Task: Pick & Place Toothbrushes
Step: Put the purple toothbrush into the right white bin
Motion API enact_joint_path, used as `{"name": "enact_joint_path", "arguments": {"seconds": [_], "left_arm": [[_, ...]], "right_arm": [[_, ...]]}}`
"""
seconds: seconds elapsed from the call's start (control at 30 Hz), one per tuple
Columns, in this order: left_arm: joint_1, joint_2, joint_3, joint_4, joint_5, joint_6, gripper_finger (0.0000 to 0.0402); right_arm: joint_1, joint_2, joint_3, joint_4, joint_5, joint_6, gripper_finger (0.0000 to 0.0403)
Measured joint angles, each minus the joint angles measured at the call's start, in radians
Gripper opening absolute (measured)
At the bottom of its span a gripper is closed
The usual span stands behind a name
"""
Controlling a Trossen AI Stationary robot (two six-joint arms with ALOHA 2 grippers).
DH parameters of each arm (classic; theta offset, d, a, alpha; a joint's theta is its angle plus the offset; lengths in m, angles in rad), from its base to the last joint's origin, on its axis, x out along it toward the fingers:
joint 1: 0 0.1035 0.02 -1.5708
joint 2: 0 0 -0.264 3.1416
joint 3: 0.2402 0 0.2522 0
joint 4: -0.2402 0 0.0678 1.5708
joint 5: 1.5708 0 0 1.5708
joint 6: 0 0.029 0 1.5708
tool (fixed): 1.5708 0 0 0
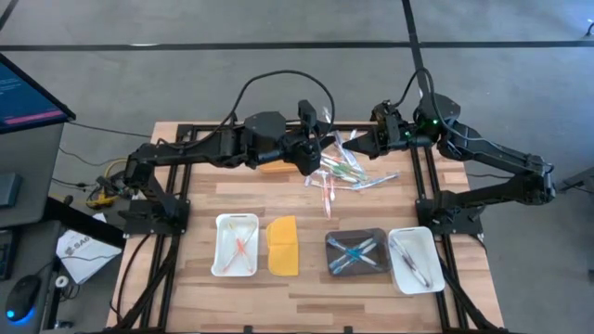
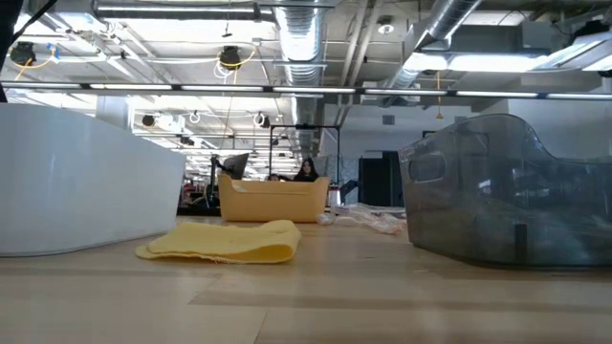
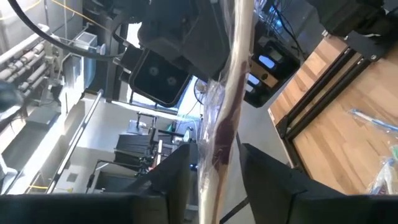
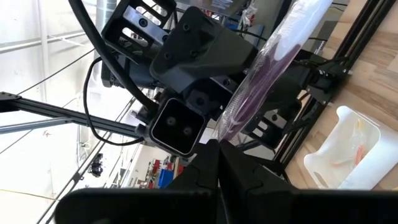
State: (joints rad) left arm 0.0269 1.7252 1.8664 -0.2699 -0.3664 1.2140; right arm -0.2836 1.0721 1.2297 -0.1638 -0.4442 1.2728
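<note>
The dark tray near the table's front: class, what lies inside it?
Inside the dark tray lie blue toothbrushes, crossed over one another. How many there are cannot be counted, and anything beneath them is covered.

The table (image 1: 306, 288) is pale matt wood planks; the trays (image 1: 236, 246) look glossy plastic (one (image 2: 507, 191) smoky-clear), toothbrushes (image 1: 348, 172) in crinkly clear wrap.

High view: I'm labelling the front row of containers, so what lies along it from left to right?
White tray → yellow lid → dark tray → second white tray.
</note>
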Motion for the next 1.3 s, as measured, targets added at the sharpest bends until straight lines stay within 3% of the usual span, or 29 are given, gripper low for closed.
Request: {"name": "enact_joint_path", "arguments": {"seconds": [1.0,1.3], "left_arm": [[0.003,0.0,0.0,0.002,0.002,0.0,0.0083],[0.003,0.0,0.0,0.005,-0.001,-0.001,0.0025]], "right_arm": [[-0.001,0.0,0.0,0.026,0.0,-0.016,0.0],[-0.021,0.0,0.0,0.061,0.0,-0.019,0.0]]}}
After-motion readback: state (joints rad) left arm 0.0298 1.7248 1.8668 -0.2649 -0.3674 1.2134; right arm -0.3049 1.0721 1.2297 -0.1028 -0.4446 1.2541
